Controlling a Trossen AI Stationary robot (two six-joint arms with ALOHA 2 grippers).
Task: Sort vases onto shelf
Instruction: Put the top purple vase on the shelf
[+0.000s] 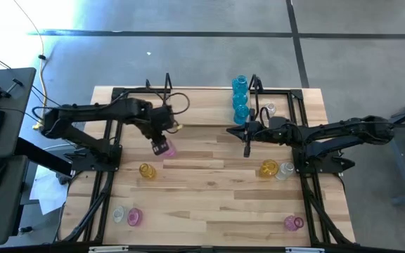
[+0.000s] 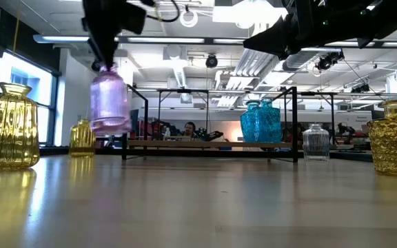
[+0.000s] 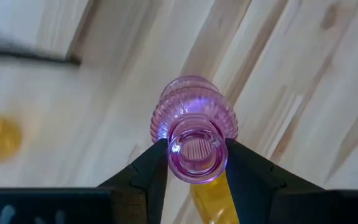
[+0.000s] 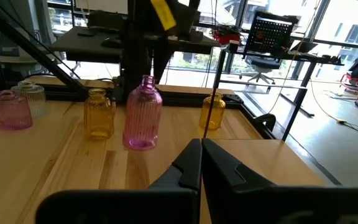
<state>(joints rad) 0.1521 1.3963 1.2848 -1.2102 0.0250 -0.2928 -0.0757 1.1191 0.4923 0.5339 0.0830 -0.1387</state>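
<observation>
I see the shelf [image 1: 209, 125] lying across the far part of the table [image 1: 209, 204], between my 2 arms. On its right end some vases [image 1: 240, 98] stand in a row, and 1 more vase [image 1: 268, 109] is just beside them to the right. My left gripper [image 1: 162, 145] holds a vase [image 1: 164, 148] by the neck above the table, in front of the shelf's left part. My right gripper [image 1: 247, 149] hangs in front of the shelf's right part. To its right, 2 vases [image 1: 275, 169] stand touching. Other vases are near the front corners of the table.
</observation>
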